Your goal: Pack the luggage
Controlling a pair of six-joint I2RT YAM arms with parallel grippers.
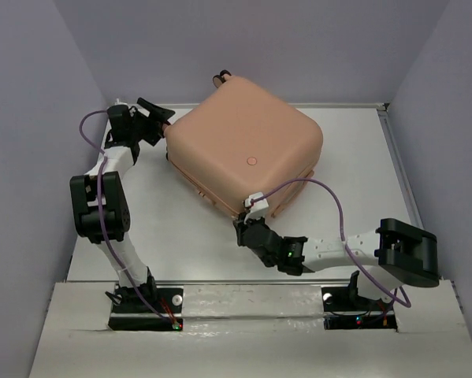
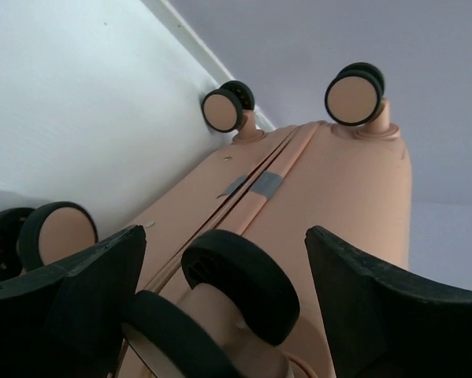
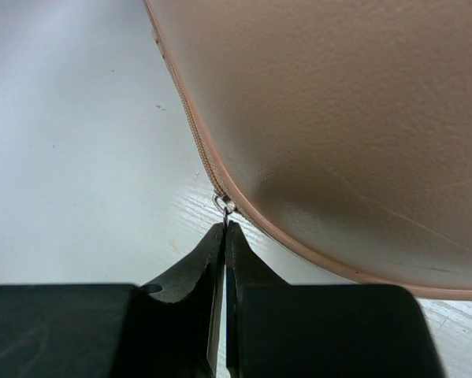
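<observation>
The peach-pink luggage (image 1: 243, 146) lies closed and flat on the white table, its round button mark up. My left gripper (image 1: 158, 120) is open at the suitcase's back left side, its jaws straddling a black-and-pink wheel (image 2: 239, 283) without visibly squeezing it. Other wheels (image 2: 226, 108) show beyond it in the left wrist view. My right gripper (image 1: 243, 228) is at the near corner of the luggage (image 3: 338, 118), shut on the zipper pull (image 3: 226, 209) at the end of the zip seam.
The table (image 1: 180, 228) is walled by grey panels left, right and behind. A raised white rim (image 1: 397, 165) runs along the table's right edge. A purple cable (image 1: 330, 197) loops from my right arm over the table beside the suitcase.
</observation>
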